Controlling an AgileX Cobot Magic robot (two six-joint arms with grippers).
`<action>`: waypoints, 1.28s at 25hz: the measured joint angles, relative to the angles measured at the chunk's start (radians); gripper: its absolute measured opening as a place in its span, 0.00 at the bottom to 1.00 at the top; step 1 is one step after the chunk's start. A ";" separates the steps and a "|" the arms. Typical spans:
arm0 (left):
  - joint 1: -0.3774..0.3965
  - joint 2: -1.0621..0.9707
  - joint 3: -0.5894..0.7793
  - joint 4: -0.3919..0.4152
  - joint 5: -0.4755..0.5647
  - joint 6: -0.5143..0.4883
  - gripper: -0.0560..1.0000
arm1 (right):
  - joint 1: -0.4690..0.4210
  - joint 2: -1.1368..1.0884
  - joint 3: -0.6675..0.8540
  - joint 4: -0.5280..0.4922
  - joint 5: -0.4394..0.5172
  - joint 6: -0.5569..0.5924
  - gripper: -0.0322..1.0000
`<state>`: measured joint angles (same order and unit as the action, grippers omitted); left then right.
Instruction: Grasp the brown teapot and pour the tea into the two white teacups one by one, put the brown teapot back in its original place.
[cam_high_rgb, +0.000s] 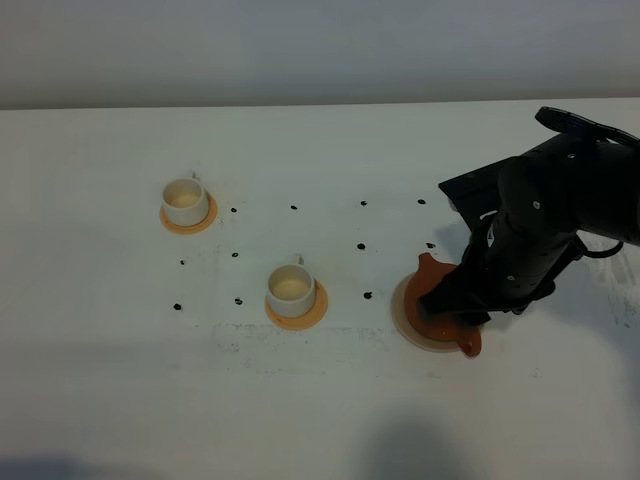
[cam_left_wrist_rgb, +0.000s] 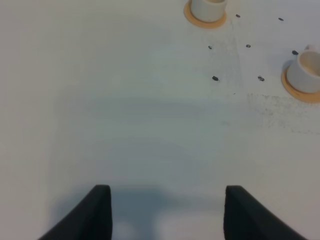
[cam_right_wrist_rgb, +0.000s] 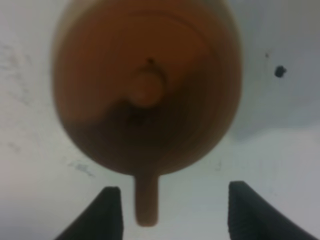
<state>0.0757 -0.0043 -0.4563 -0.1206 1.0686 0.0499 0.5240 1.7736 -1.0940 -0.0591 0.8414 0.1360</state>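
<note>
In the high view, my right arm (cam_high_rgb: 545, 225) reaches down over the brown teapot (cam_high_rgb: 430, 272) and covers most of it. Only its reddish edges show beyond my right gripper (cam_high_rgb: 450, 300). The pot sits on the pale beige coaster (cam_high_rgb: 400, 310), towards the right of the white table (cam_high_rgb: 100, 400). The two white teacups stand well apart from it to the left. The far teacup (cam_high_rgb: 186, 200) is on an orange-tan coaster (cam_high_rgb: 190, 222), and the near teacup (cam_high_rgb: 290, 287) is on another orange-tan coaster (cam_high_rgb: 300, 314). Small black marks (cam_high_rgb: 367, 295) dot the tabletop between cups and pot.

In the left wrist view, my left gripper (cam_left_wrist_rgb: 167, 205) hangs above bare table with its jaws spread and nothing between them. Both cups are in sight beyond it, well away: one (cam_left_wrist_rgb: 207, 6) and the other (cam_left_wrist_rgb: 307, 70), each on its coaster.

In the right wrist view, I look straight down on the teapot (cam_right_wrist_rgb: 145, 65), blurred but clearly round, with the lid knob (cam_right_wrist_rgb: 146, 90) at its centre. Its handle (cam_right_wrist_rgb: 146, 200) points into the gap of my right gripper (cam_right_wrist_rgb: 173, 200). My jaws stand wide, released. The handle lies nearer one finger (cam_right_wrist_rgb: 107, 215) than the other (cam_right_wrist_rgb: 250, 215), and touches neither.
</note>
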 joint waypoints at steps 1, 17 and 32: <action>0.000 0.000 0.000 0.000 0.000 0.000 0.51 | -0.004 0.004 0.000 0.000 0.002 0.000 0.50; 0.000 0.000 0.000 0.000 0.000 0.000 0.51 | -0.010 0.043 0.000 0.004 0.002 0.000 0.50; 0.000 0.000 0.000 0.000 0.000 0.000 0.51 | -0.010 0.048 -0.001 0.000 0.001 -0.002 0.50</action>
<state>0.0757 -0.0043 -0.4563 -0.1206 1.0686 0.0499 0.5139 1.8219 -1.0950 -0.0587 0.8424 0.1340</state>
